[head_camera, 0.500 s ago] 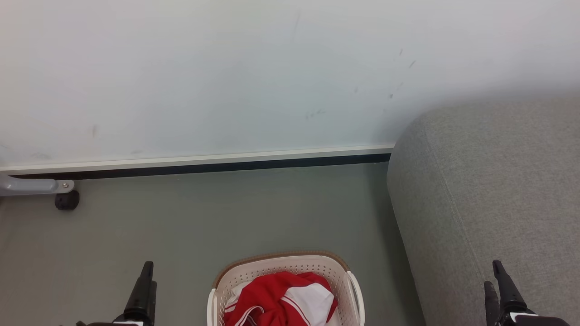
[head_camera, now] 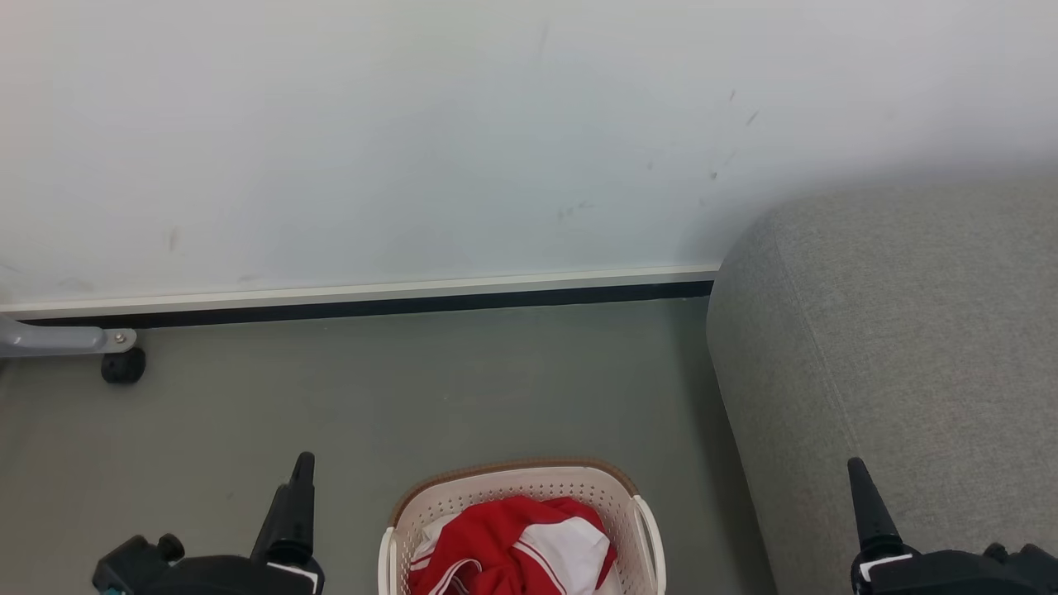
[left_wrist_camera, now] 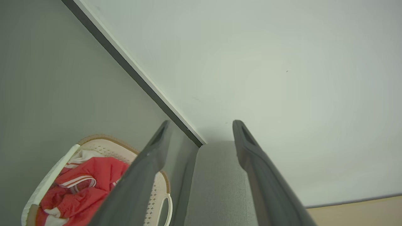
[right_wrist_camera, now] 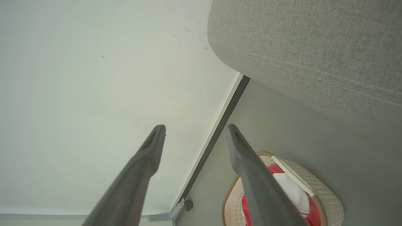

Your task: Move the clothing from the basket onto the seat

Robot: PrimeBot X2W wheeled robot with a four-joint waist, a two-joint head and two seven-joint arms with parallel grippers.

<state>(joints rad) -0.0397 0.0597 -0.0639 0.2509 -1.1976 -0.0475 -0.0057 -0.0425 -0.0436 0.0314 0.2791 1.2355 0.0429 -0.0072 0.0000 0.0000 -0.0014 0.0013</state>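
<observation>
My left pincer (left_wrist_camera: 201,125) has its two fingers spread apart with nothing between them, and my right pincer (right_wrist_camera: 195,128) is likewise spread and empty. The basket (head_camera: 512,468) stands on the grey floor (head_camera: 413,388) between the two, lower than both. In it lies the red-and-white garment (head_camera: 512,537), crumpled in a heap, so I can read no long axis in it. From the left pincer the heap lies to the right and down, near. From the right pincer it lies to the left and down, farther off, since that pincer hangs by the rounded edge of the light-grey sofa (head_camera: 909,330). I judge the left arm the nearer one for the reach. The carry would then run rightward, over the basket's white handle (head_camera: 653,529), toward the right pincer's side. The basket's near end is cut off in my head view, so I cannot tell how much clothing it holds.
</observation>
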